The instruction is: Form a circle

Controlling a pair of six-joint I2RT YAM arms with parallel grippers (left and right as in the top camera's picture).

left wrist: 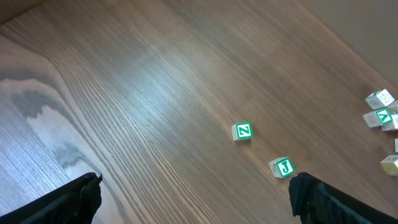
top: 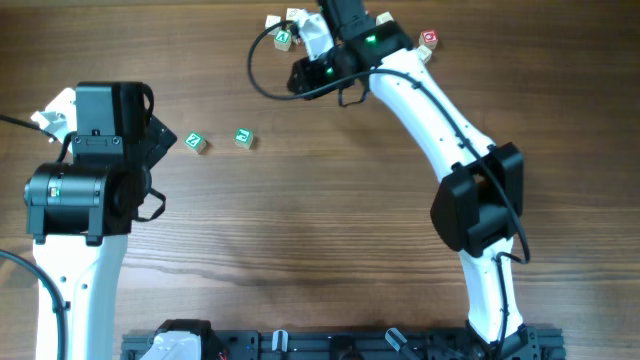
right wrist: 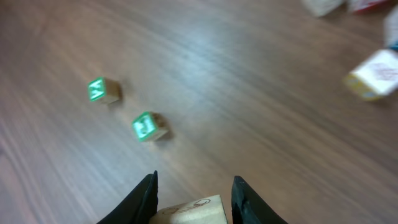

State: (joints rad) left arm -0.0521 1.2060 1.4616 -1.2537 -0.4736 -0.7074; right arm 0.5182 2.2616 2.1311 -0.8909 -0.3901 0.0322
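pale cube (right wrist: 189, 210) pinched in right fingers (right wrist: 144, 199), by loose scatter (top: 285, 30) at far worktop (top: 330, 220) edge. left fingers (left wrist: 74, 199) wide open, empty. green Z cube (left wrist: 242, 130) and green J cube (left wrist: 283, 167) near each other, mid-worktop. Cubes likely light, rigid, smooth wood; pinch flat opposite faces.

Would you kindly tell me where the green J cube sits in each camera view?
Overhead: green J cube upper left of centre.
Left wrist: J cube low, right of centre.
Right wrist: J cube left of centre.
Shared landmark: green Z cube, its lone neighbour in all three.

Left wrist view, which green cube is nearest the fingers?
The J cube, right beside a finger; the Z cube and A cube lie farther off.
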